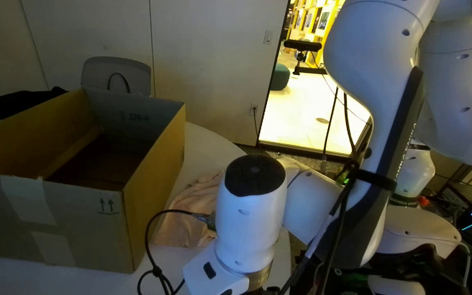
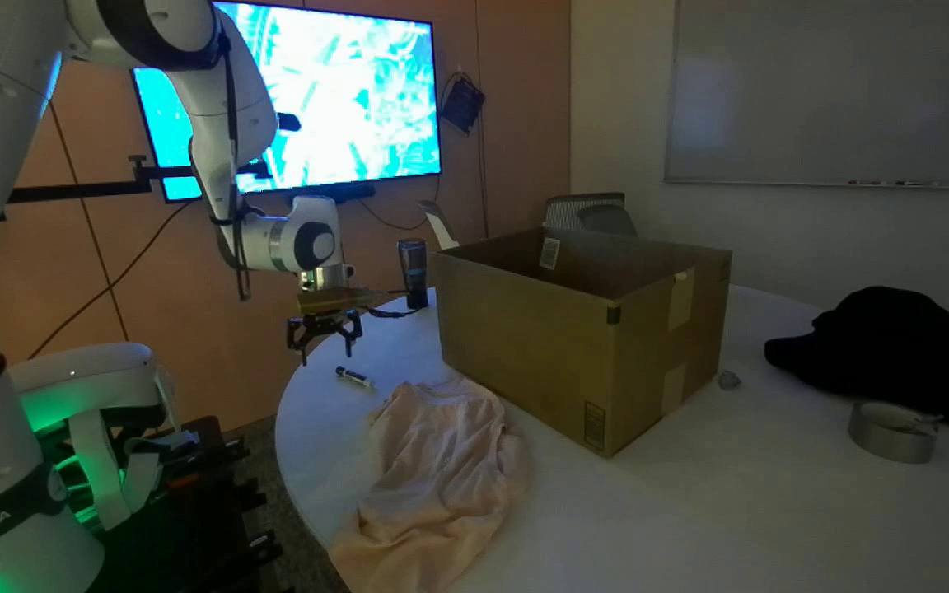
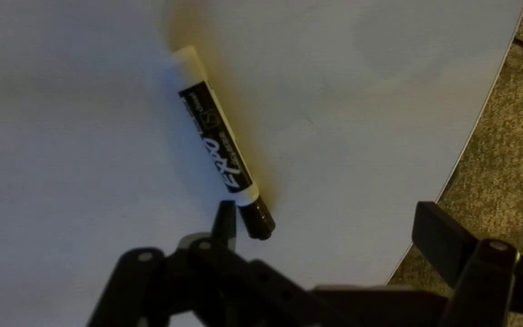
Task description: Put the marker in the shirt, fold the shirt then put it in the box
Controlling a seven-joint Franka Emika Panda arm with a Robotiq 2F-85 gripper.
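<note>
The marker [image 3: 223, 145] lies on the white table [image 2: 730, 511], close to its curved edge; the wrist view shows a dark cap, a black label reading EXPO and a pale end whose outline blurs into the tabletop. The gripper [image 2: 326, 358] hangs above, jaws spread wide, one showing beside the cap and the other past the table's edge, over the carpet [image 3: 511, 150]. In the wrist view jaw and cap seem almost to meet, yet in an exterior view they stand apart.

Just beside the marker begins the shirt [image 2: 446, 478], pale pink and rumpled, stretched along the same edge; the frame cuts off its lower end, and the wrinkles make its parts hard to tell. In an exterior view the arm [image 1: 252, 221] covers much of it, and the frame cuts off the gripper below.

The box [image 2: 524, 338] stands next to the shirt, further in from the edge; whether the two touch I cannot make out. Its floor lies in shadow. A dark tumbler [image 2: 413, 268] stands near the table's edge, by one corner of the box. By another corner lies a grey lump [image 2: 728, 380], too small to name; beyond it sit a grey roll of tape [image 2: 890, 443] and a heap of black cloth [image 2: 895, 354], its folds lost in darkness, its side cut off.
</note>
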